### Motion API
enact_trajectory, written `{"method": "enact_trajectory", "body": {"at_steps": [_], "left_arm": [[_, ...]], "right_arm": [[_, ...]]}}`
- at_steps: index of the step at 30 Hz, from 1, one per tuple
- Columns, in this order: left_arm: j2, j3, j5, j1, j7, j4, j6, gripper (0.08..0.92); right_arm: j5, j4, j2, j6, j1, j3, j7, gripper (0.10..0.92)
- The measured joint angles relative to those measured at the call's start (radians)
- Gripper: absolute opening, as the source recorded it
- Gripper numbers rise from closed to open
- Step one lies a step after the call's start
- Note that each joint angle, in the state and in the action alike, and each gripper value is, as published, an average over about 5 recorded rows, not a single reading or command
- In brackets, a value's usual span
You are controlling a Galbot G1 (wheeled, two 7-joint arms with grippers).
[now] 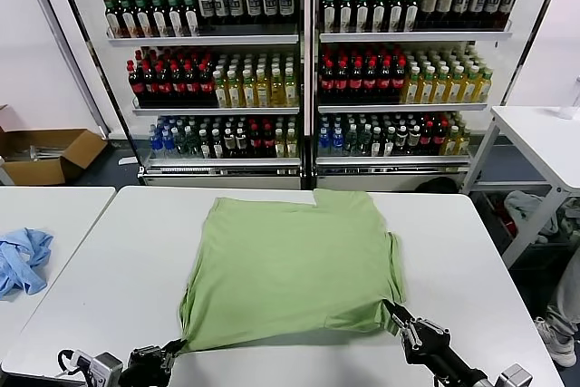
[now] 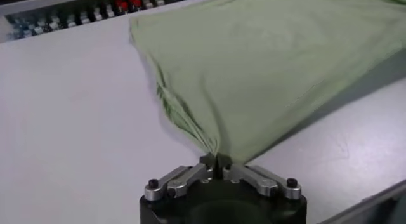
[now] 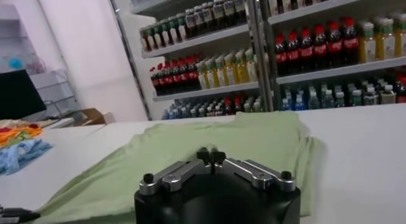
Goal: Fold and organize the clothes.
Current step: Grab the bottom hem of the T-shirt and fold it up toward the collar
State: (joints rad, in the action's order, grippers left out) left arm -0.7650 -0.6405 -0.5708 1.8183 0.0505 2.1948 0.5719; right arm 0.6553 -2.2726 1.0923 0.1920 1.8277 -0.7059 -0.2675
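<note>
Light green polo shirt (image 1: 290, 265) lies spread flat, print side not visible, in the middle of the white worktop (image 1: 136, 242), collar end toward the drinks shelves (image 1: 299, 70), hem toward the robot. Near left hem corner is pulled into a bunched point with folds fanning out from it, and that point sits pinched in the left claw (image 1: 172, 348); left wrist view confirms the fingers closed tight on the cloth tip (image 2: 214, 157), fabric lifted slightly off the surface there. Right claw (image 1: 396, 313) sits at the near right hem corner, raised well above the worktop; in the right wrist view its fingertips (image 3: 210, 157) are together with the shirt right behind them, but can't tell whether any fabric is caught between them. Rest of shirt lies flat, one sleeve folded along the right side edge. Crumpled light blue cloth (image 1: 22, 260) is on a separate worktop to the left, well apart. Cardboard box (image 1: 45, 153) on the floor beyond it.
</note>
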Motion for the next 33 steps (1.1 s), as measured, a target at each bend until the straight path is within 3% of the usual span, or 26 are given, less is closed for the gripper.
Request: {"method": "enact_trajectory", "body": {"at_steps": [9,27,33], "left_arm": [[-0.010,-0.013,-0.105,-0.094,0.008,-0.015,-0.008,0.085],[-0.054,0.105,-0.237,-0.462,-0.005,-0.133,0.005,0.085],[-0.081,0.168,-0.234,-0.564,-0.002,-0.202,0.007,0.100]], "right_arm": [[0.006,0.034,0.012,-0.002,-0.049,0.015,0.010,0.106],[0.011,0.188,-0.033,0.024,-0.269,0.078,0.065,0.106],[-0.031,0.248,-0.034,0.035,-0.346,0.125,0.078,0.206]]}}
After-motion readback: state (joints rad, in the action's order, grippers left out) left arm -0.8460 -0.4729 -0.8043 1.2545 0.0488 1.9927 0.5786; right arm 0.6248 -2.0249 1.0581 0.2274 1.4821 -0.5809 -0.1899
